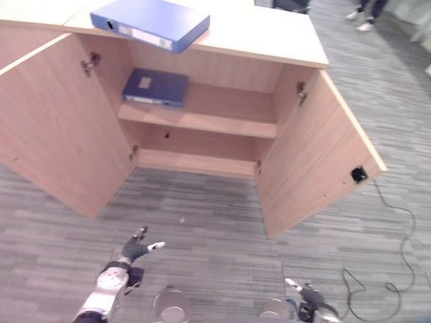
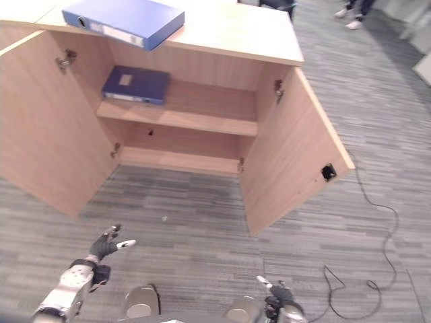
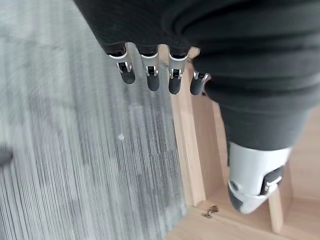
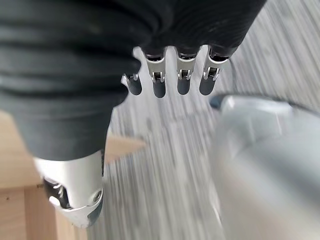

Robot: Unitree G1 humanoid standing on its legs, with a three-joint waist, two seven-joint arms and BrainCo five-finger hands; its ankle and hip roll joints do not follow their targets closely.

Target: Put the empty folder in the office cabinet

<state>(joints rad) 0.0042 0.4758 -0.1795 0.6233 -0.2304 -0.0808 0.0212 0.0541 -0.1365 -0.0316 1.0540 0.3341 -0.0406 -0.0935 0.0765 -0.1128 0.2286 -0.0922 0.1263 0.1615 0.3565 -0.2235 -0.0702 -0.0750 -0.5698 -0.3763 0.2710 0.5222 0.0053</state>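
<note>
A blue folder [image 1: 151,22] lies flat on top of the wooden office cabinet [image 1: 262,37]. A second blue folder [image 1: 155,87] lies on the upper shelf inside, at the left. Both cabinet doors stand wide open. My left hand [image 1: 135,250] hangs low over the carpet in front of the cabinet, fingers [image 3: 150,75] straight and holding nothing. My right hand [image 1: 308,296] is at the lower right, fingers [image 4: 182,80] relaxed and empty.
The left door [image 1: 57,128] and the right door [image 1: 316,155] jut out toward me over the grey carpet. The lower shelf [image 1: 195,161] holds nothing. A person's shoes [image 1: 360,20] show at the far back right.
</note>
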